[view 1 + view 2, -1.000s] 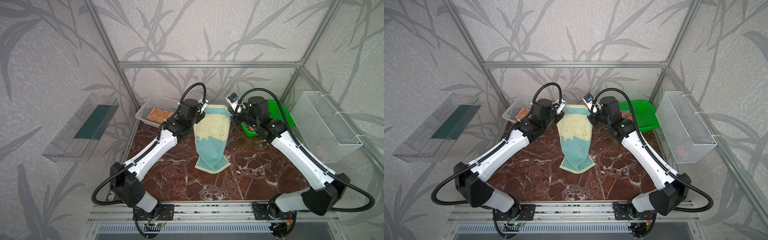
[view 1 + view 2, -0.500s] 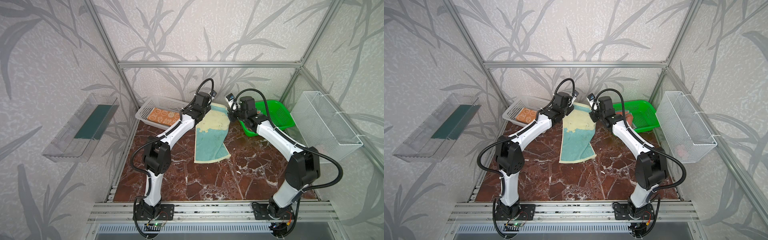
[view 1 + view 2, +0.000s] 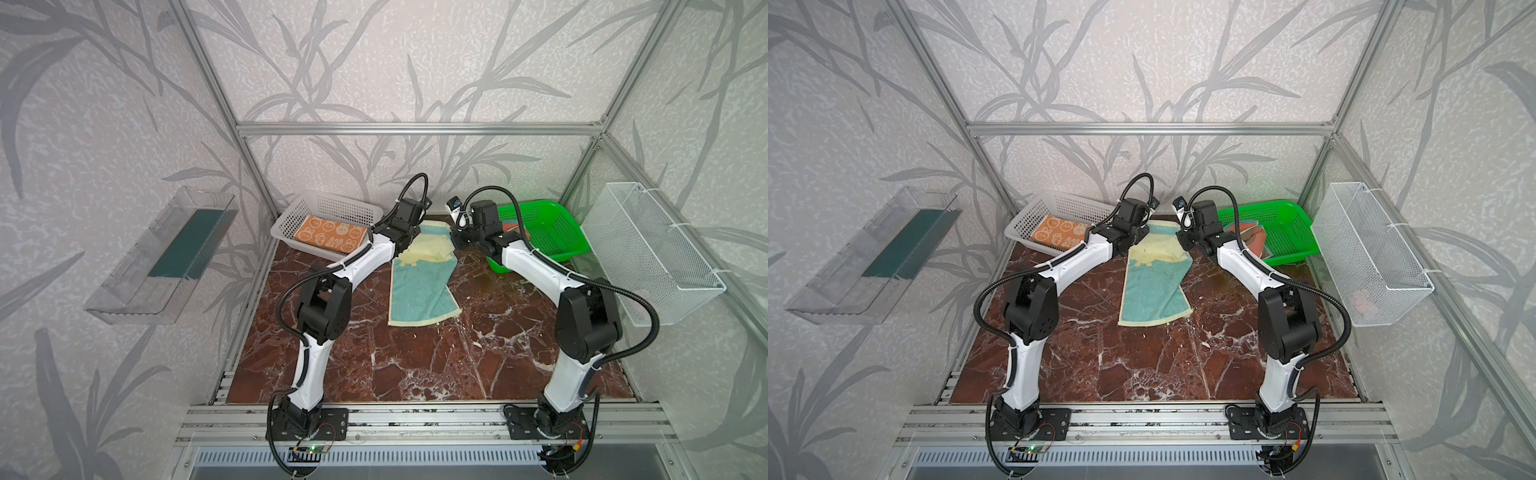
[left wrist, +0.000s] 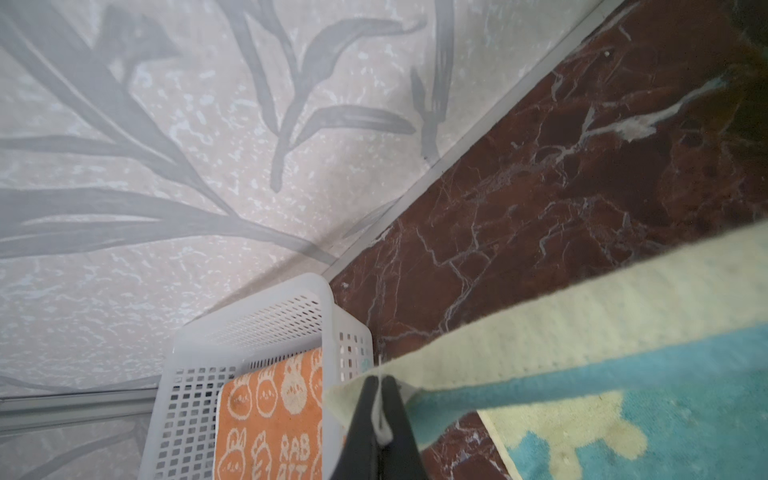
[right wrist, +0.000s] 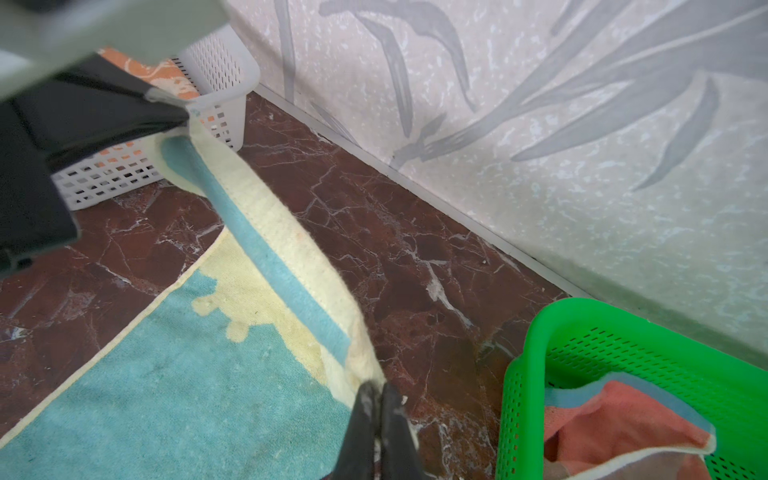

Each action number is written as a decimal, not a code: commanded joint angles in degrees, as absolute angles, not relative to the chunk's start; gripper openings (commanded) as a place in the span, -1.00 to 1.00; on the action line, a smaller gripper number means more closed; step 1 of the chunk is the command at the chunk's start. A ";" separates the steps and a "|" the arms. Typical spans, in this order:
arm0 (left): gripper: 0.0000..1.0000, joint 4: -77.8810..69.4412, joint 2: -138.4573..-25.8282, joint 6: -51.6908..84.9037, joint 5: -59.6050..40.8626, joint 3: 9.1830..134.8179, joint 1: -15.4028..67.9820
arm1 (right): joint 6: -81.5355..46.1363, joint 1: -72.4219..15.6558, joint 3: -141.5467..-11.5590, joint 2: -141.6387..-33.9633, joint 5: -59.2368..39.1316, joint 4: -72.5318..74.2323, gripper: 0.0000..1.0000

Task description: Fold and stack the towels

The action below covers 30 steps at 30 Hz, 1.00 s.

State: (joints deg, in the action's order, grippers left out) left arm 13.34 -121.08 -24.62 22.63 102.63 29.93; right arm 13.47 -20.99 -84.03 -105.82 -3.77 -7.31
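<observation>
The pale yellow towel (image 3: 419, 286) (image 3: 1152, 291) with the teal figure lies lengthwise on the marble table, its far edge lifted and stretched between both grippers. My left gripper (image 4: 379, 380) (image 3: 410, 245) is shut on the far left corner. My right gripper (image 5: 376, 388) (image 3: 455, 242) is shut on the far right corner. The orange towel (image 3: 330, 236) (image 4: 270, 415) lies folded in the white basket (image 3: 332, 199). The salmon-pink towel (image 5: 623, 419) (image 3: 1252, 239) sits crumpled in the green basket (image 3: 552, 232).
The white basket stands at the back left and the green basket (image 5: 623, 332) at the back right, each close beside a gripper. A wire basket (image 3: 656, 257) hangs on the right wall and a clear shelf (image 3: 166, 253) on the left wall. The back wall is just behind the grippers.
Both arms have carried the yellow towel toward the back wall and lowered it. Its near part now lies flat on the table instead of hanging.
</observation>
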 commanded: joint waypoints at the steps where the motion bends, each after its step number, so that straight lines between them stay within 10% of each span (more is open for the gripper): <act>1: -1.00 17.06 -117.42 -19.59 20.97 97.02 30.30 | 13.11 -20.52 -80.17 -105.17 -7.20 -7.81 -1.00; 16: -1.00 26.83 -116.27 -8.11 17.06 86.50 33.27 | 15.55 -20.57 -75.63 -108.34 -18.19 -23.35 -0.88; 30: -1.00 33.38 -121.02 -9.30 15.27 91.66 33.56 | 21.97 -23.26 -76.17 -106.47 -9.44 -24.63 -0.11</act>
